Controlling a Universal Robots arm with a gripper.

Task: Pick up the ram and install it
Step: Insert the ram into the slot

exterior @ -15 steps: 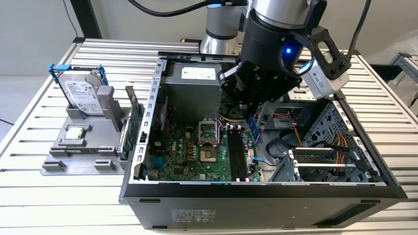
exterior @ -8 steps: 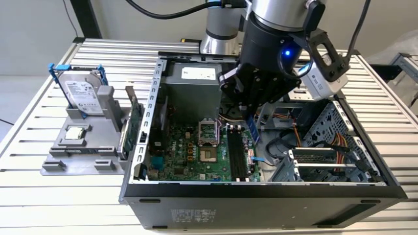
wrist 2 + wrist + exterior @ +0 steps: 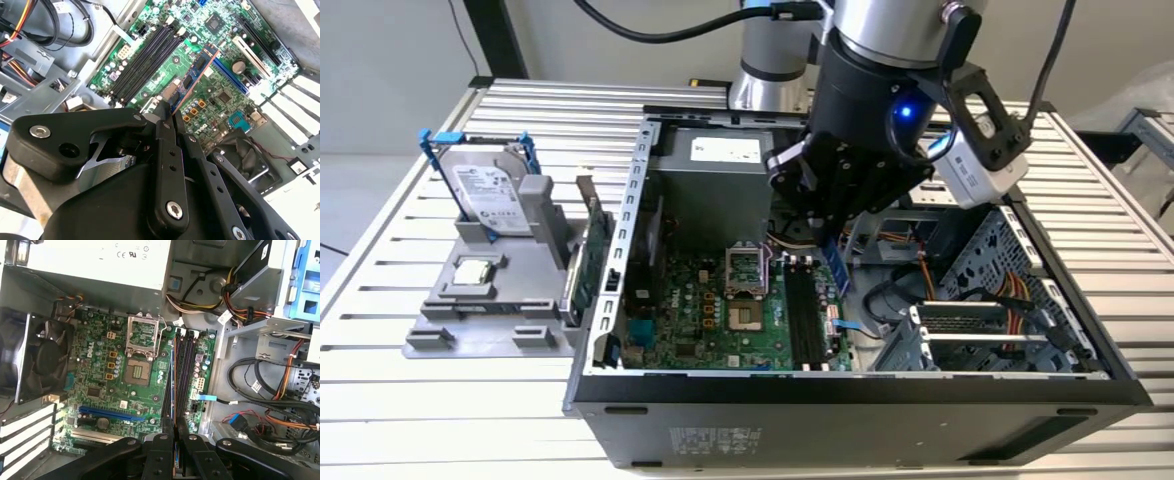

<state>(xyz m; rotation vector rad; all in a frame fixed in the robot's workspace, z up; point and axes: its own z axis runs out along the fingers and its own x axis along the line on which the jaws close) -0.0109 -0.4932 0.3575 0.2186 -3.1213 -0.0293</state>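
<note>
- Presently the robot arm's jaws are closing narrow on one end of the ram [image 3: 835, 270], with the thin blue stick hanging down inside the open computer case [image 3: 854, 410].
- Judging by the second wrist view, the pick-up is done and the carry to the board is in hand. The ram [image 3: 197, 70] is hovering over the green motherboard [image 3: 720, 310], just beside the row of long black memory slots [image 3: 145, 60] and not yet seated.
- Seating it is likely calling for the stick's lower edge to run parallel with one slot and be centred over it. A straight, even press looks needed too, because a board this thin would flex or jam if it went in tilted.
- The ram is showing flat black chips along a rigid blue face. The slots are looking like narrow plastic channels with pale latches at their ends.
- A square metal processor socket [image 3: 142, 347] is sitting beside the slots, and a black fan [image 3: 40, 360] is lying further off.
- Loose orange, yellow and black cables [image 3: 260, 390] are crowding the drive bay side of the case.
- At the exterior view's left, a silver hard drive [image 3: 491, 195] is standing upright in a grey stand on the ribbed metal desk [image 3: 400, 400], well apart from the work.
</note>
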